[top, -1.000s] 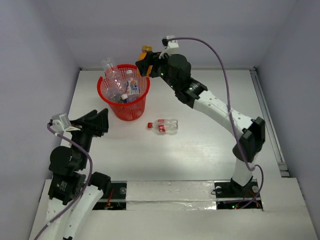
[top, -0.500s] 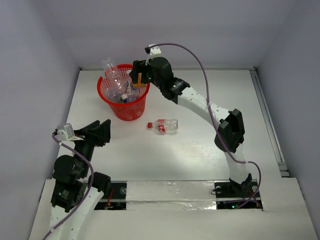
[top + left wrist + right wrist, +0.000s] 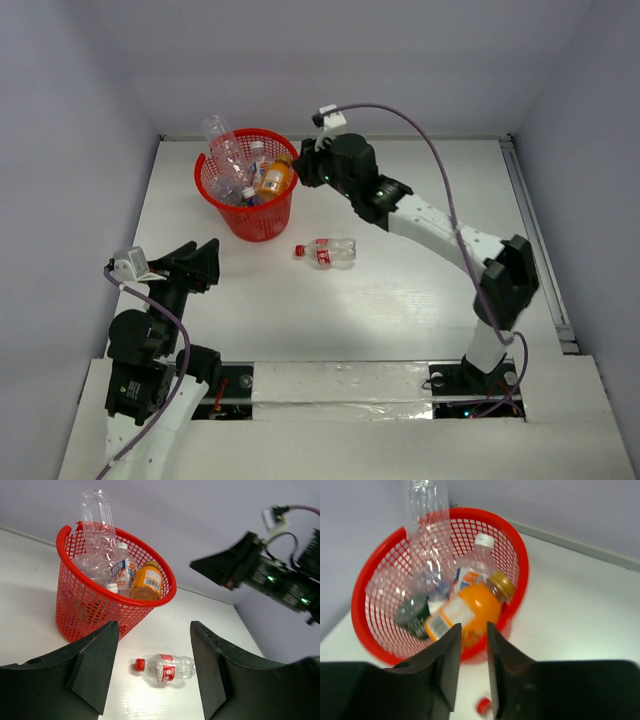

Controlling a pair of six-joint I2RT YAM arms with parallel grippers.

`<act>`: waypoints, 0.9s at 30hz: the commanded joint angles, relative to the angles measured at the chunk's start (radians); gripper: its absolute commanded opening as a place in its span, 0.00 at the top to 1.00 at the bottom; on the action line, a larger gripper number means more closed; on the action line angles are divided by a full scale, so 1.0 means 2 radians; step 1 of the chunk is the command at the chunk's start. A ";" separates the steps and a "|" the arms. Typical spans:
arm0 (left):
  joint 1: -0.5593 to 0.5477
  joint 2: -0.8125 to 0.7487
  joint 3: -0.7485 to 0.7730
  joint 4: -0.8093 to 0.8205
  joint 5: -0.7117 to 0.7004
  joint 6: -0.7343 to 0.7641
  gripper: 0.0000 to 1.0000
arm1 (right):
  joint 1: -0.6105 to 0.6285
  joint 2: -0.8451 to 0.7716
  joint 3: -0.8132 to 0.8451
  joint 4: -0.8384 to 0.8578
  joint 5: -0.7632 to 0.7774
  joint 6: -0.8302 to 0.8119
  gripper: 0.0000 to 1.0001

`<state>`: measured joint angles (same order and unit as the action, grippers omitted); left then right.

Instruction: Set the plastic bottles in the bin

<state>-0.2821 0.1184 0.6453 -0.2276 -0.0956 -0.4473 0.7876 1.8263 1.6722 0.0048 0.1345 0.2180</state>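
Note:
The red mesh bin (image 3: 256, 222) stands at the back left with several plastic bottles in it. An orange bottle (image 3: 276, 177) lies on top against the right rim, and a tall clear bottle (image 3: 221, 139) sticks out at the left. One clear bottle with a red label and cap (image 3: 328, 252) lies on its side on the table. My right gripper (image 3: 305, 166) hovers just right of the bin rim (image 3: 520, 555); its jaws (image 3: 471, 630) stand a narrow gap apart with nothing between them. My left gripper (image 3: 154, 642) is wide open and empty, facing the lying bottle (image 3: 165, 667).
Grey walls close the table on three sides. A raised strip (image 3: 535, 240) runs along the right edge. The right arm (image 3: 440, 225) stretches diagonally across the table's right half. The arm bases sit at the near edge.
The right gripper carried the orange bottle over the bin, let it go into the bin, then drew back right with its jaws narrowing. The left arm barely moved.

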 commanded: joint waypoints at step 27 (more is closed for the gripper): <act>0.002 -0.004 -0.004 0.016 0.005 0.005 0.45 | -0.067 0.016 -0.156 -0.142 -0.236 -0.122 0.00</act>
<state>-0.2798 0.1184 0.6453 -0.2295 -0.0933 -0.4461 0.6605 1.8500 1.3106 -0.2211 -0.2935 0.0097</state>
